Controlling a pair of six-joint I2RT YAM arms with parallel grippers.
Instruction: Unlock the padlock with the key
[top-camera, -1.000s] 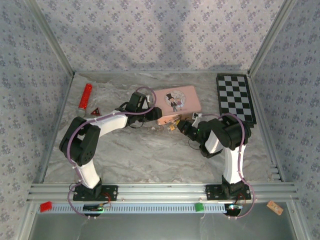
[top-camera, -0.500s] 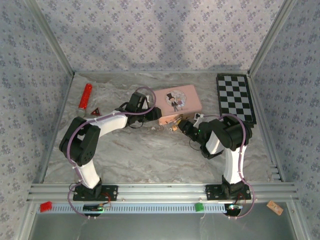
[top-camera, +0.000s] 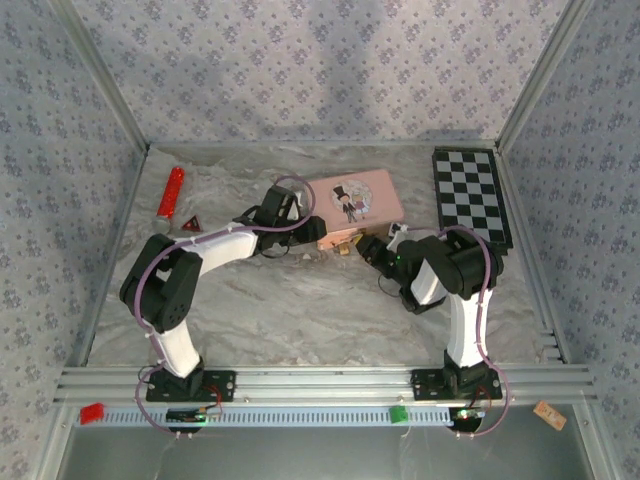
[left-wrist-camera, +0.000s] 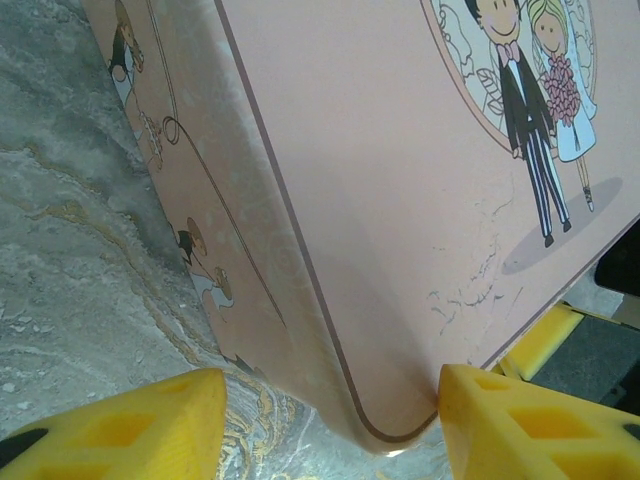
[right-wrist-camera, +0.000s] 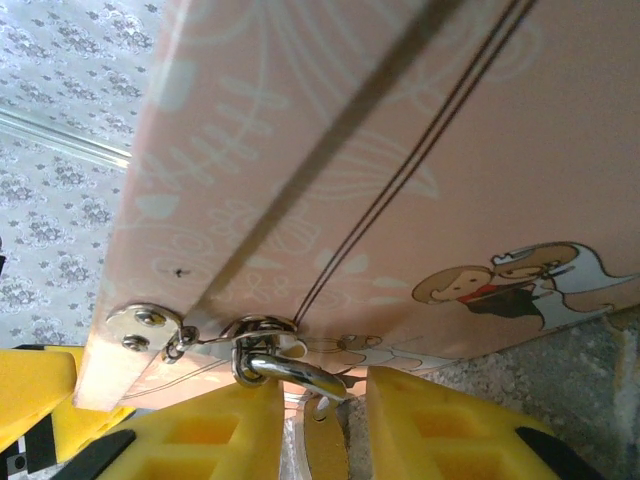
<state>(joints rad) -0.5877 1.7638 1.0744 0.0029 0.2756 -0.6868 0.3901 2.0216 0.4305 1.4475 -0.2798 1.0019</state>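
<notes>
With the left gripper spread astride a corner of the pink box, the right gripper brackets the padlock, grip unclear; next, the key probably needs lining up with its slot.

A desk with a grey marbled top sits inside an enclosure. The back wall and side walls carry pale grey-blue floral wallpaper and meet at slanting aluminium posts. An aluminium rail runs along the near edge. The light is soft and even.

Right pincer slightly wider, a touch nearer the padlock.
</notes>
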